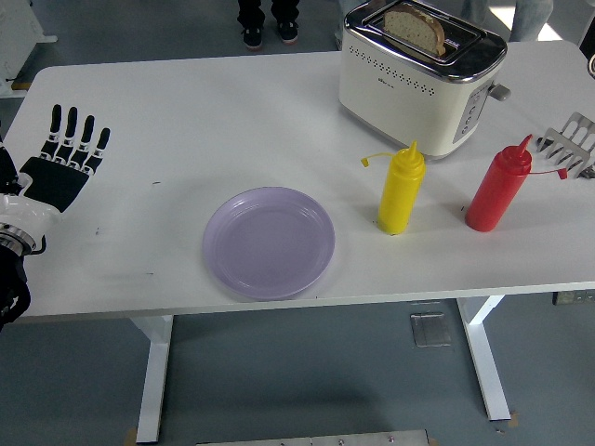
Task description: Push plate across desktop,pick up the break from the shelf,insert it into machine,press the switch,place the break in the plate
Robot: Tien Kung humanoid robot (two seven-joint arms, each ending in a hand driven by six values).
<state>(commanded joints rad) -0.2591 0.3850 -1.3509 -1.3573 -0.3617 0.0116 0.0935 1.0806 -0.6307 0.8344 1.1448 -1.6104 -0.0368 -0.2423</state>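
A slice of bread [416, 30] stands up out of the slot of the cream toaster [418, 85] at the back right of the table. The toaster's lever [499, 92] sticks out on its right end. An empty lilac plate [270, 242] lies near the front edge, at the middle. My left hand [63, 153] is held above the table at the far left, fingers spread and holding nothing. My right hand is out of the picture. A silver wire shelf [572, 149] shows at the right edge.
A yellow squeeze bottle [402, 190] and a red squeeze bottle [498, 190] stand in front of the toaster, between it and the front edge. A person's feet [267, 30] show beyond the table's far side.
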